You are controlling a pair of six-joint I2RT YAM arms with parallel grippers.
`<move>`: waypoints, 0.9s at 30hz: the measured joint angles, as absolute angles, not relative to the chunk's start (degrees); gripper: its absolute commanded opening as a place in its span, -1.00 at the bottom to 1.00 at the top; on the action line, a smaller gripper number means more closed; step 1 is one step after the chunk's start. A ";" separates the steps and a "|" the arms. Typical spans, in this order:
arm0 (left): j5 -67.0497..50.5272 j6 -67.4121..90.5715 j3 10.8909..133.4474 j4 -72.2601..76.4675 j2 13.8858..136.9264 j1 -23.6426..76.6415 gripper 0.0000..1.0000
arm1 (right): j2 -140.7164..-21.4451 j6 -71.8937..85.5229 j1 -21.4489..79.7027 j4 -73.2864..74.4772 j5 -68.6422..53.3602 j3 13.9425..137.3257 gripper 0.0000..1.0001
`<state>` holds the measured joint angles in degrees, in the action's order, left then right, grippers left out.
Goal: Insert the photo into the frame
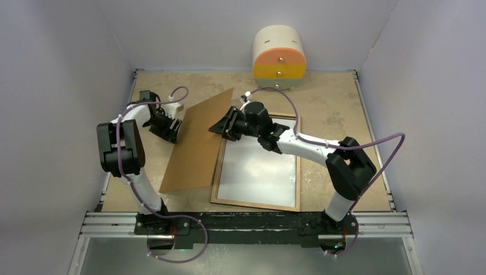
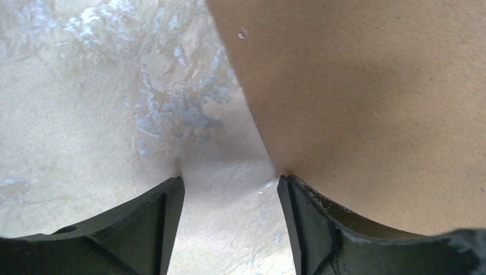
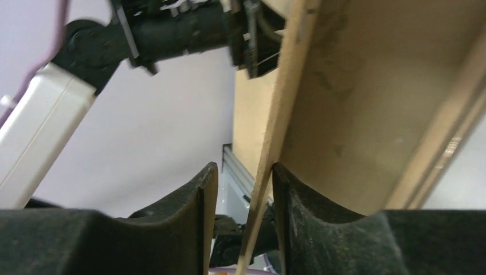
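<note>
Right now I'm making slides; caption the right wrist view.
Open right tool straddling the thin edge of the backing board.

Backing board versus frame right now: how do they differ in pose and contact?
The backing board stands tilted, one side raised; the frame lies flat, pale panel up.
The board's edge sits between the fingers of the right pincer, the open left pincer at its opposite edge; neither pincer touches the frame.
The board is solid brown; the frame is a thin rim around a pale panel.
Both are large thin rectangles.

We log a plain brown board [image 1: 198, 143], frame [image 1: 252, 203] rim light wood, table [image 1: 326, 103] mottled tan — box [image 1: 279, 54] cream with orange, yellow bands.
</note>
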<state>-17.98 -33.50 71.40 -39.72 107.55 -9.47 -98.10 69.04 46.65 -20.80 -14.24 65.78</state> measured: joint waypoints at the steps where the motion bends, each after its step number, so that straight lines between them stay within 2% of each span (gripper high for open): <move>1: -18.09 -33.34 71.75 -40.29 107.70 -9.13 0.43 | -98.10 68.90 45.91 -19.75 -14.11 65.54 -0.29; 8: -20.10 -32.10 73.32 -44.36 107.90 -8.21 0.86 | -98.65 68.16 41.65 -11.64 -12.99 65.34 -0.56; 15: -22.11 -32.18 74.83 -46.63 106.08 -8.10 0.96 | -100.33 66.81 41.06 -5.80 -12.97 67.33 -1.00; 20: -26.72 -35.62 77.14 -49.01 99.72 -8.10 0.99 | -102.30 65.80 40.27 -3.81 -14.02 72.25 -1.00; 27: -39.86 -52.38 78.02 -54.33 76.36 -8.10 1.00 | -108.79 68.29 38.44 -1.48 -15.59 82.32 -1.00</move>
<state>-39.86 -52.38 78.02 -54.33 76.36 -8.10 -108.79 68.29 38.44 -1.48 -15.59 82.32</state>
